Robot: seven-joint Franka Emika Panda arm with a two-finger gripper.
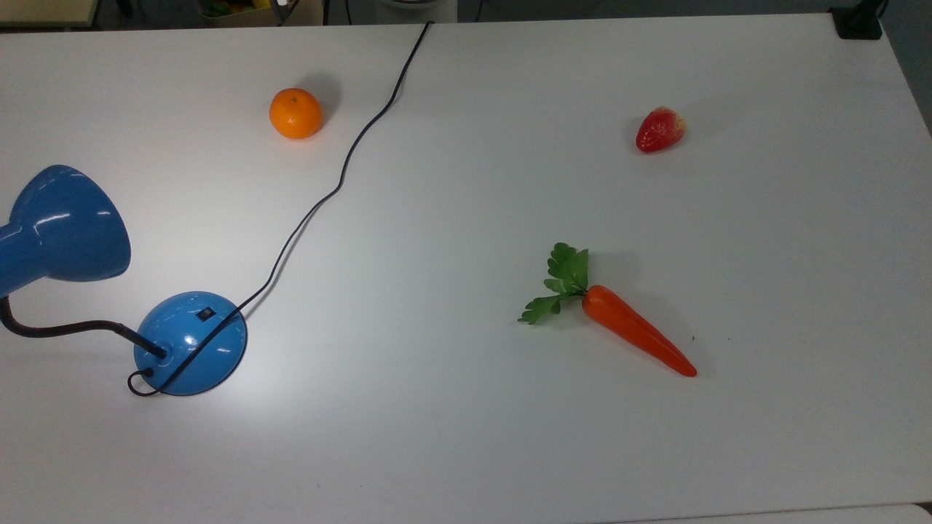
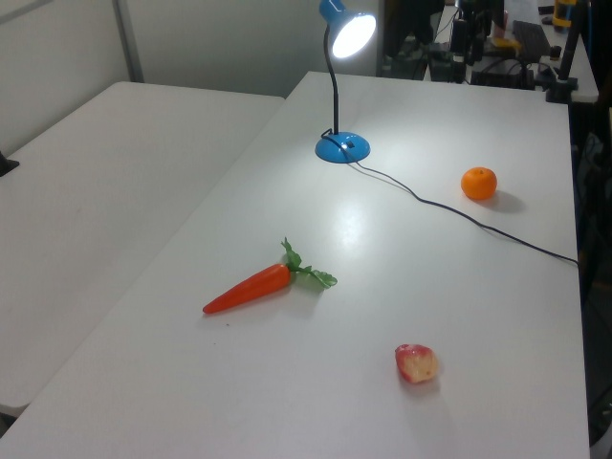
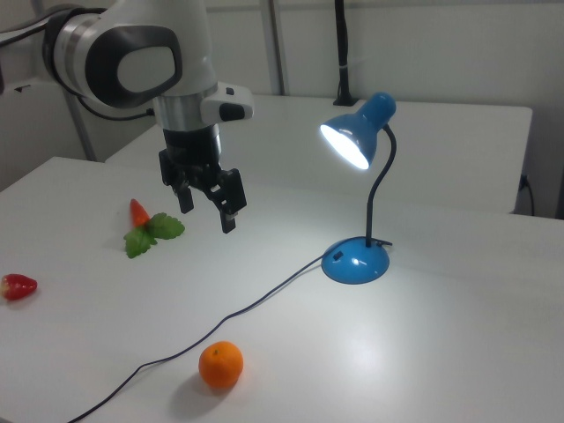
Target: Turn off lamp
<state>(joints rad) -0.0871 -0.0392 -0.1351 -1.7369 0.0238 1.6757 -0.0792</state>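
The blue lamp stands at the top view's left, its domed base (image 1: 191, 342) carrying a small black switch (image 1: 207, 314) and its cone shade (image 1: 65, 225) leaning out on a black bendy neck. Its bulb glows in the left view, where the lamp (image 2: 342, 146) stands at the far end of the table, and in the right view, where the shade (image 3: 352, 141) shines down at the table. My gripper (image 3: 209, 211) hangs open and empty above the table, well off to the right view's left of the lamp base (image 3: 355, 262). A thin black cord (image 1: 342, 175) runs from the base to the table's far edge.
An orange (image 1: 295, 113) lies beside the cord. A carrot with green leaves (image 1: 633, 331) and a red strawberry (image 1: 660, 129) lie on the top view's right half of the white table (image 1: 466, 437). In the right view the carrot (image 3: 141, 216) sits just left of my gripper.
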